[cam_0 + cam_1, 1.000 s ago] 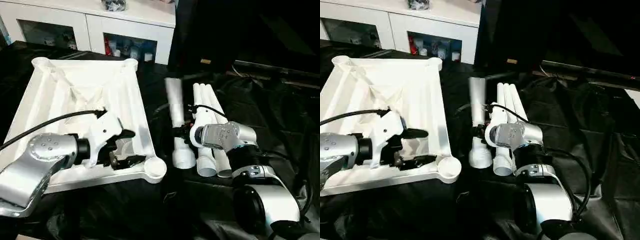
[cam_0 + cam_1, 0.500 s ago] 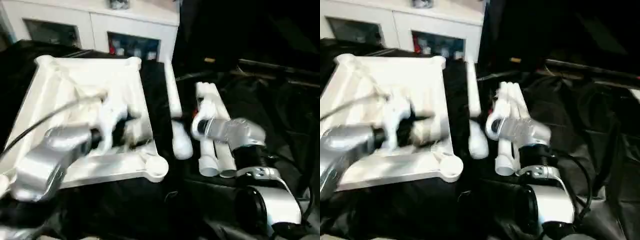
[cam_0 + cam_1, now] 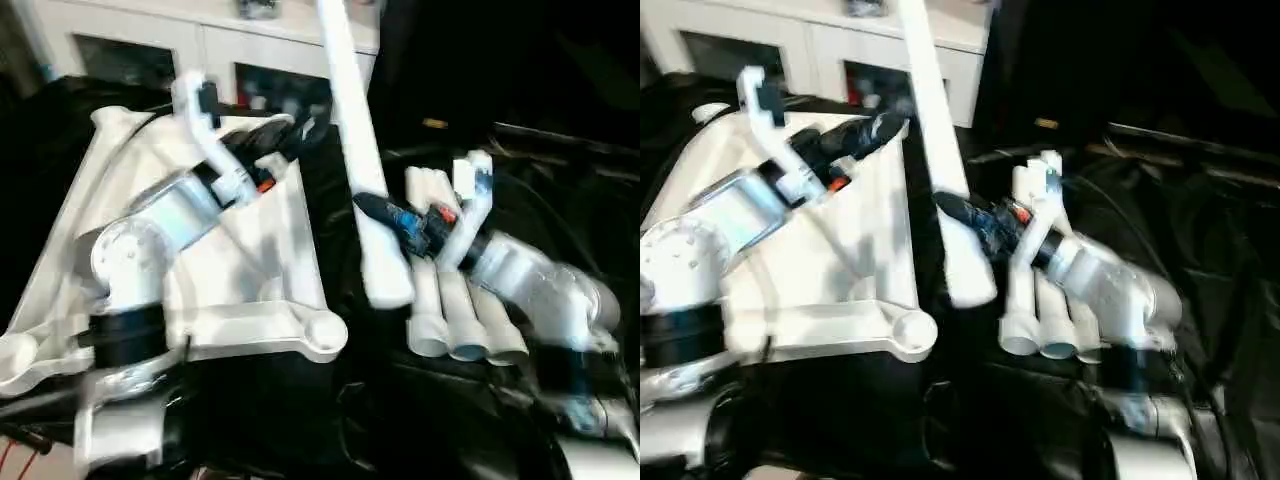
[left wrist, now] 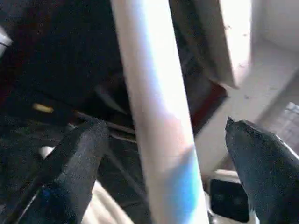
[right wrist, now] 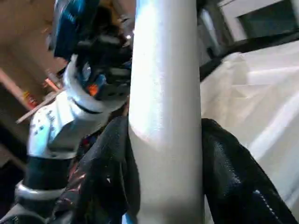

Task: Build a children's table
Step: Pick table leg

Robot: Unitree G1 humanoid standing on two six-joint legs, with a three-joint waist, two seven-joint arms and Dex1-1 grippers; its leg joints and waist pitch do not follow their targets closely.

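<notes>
Clamping a lifted leg (image 3: 352, 130) near its thick end, the right gripper (image 3: 385, 213) holds it steeply upright beside the tabletop (image 3: 262, 250), while the spread left gripper (image 3: 292, 135) points at the shaft higher up, still short of it.

The raised leg (image 3: 352, 130) runs off the top edge of the head views, so its upper end is cut off. Both arms are smeared by motion blur. The left pincer (image 3: 285, 140) is too blurred there to read its fingers. The left arm covers much of the tabletop (image 3: 270, 320). Items behind the cabinet (image 3: 110, 50) glass are too small to tell.
</notes>
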